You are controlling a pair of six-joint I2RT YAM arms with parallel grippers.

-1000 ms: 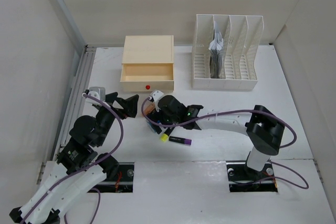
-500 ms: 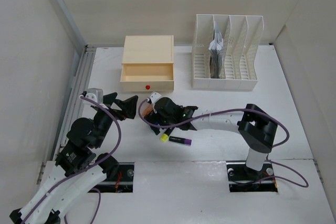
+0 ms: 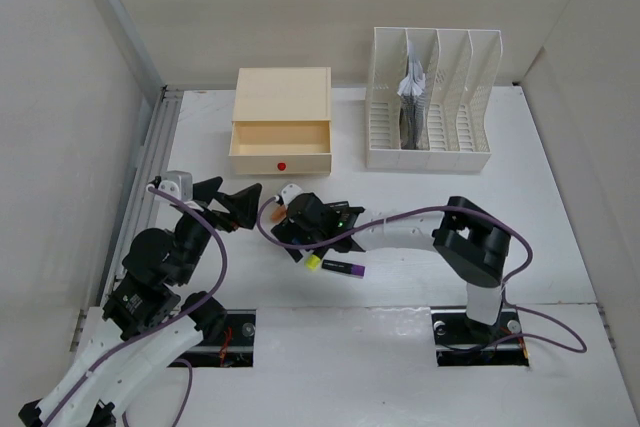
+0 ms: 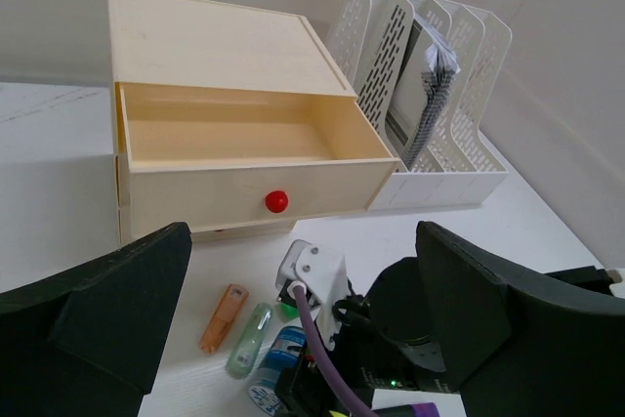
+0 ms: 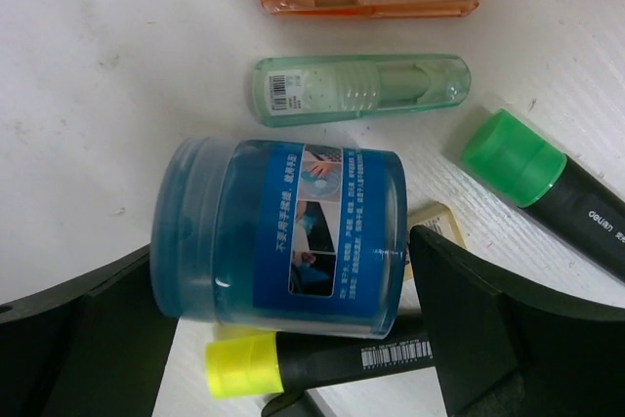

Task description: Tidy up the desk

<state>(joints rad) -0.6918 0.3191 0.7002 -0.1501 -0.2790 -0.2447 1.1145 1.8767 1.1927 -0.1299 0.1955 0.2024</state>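
The large matte white desk spans the floor of the cell beneath both arms. On it, just in front of the open cream wooden drawer box, lies a cluster of stationery. In that cluster a blue translucent plastic jar rests on its side. Your right gripper hangs over the jar, jaws wide and empty. The jar's long axis runs from finger to finger, so closing would likely catch lid and base. Your left gripper, equally wide and empty, sits beside the cluster, farther from the jar.
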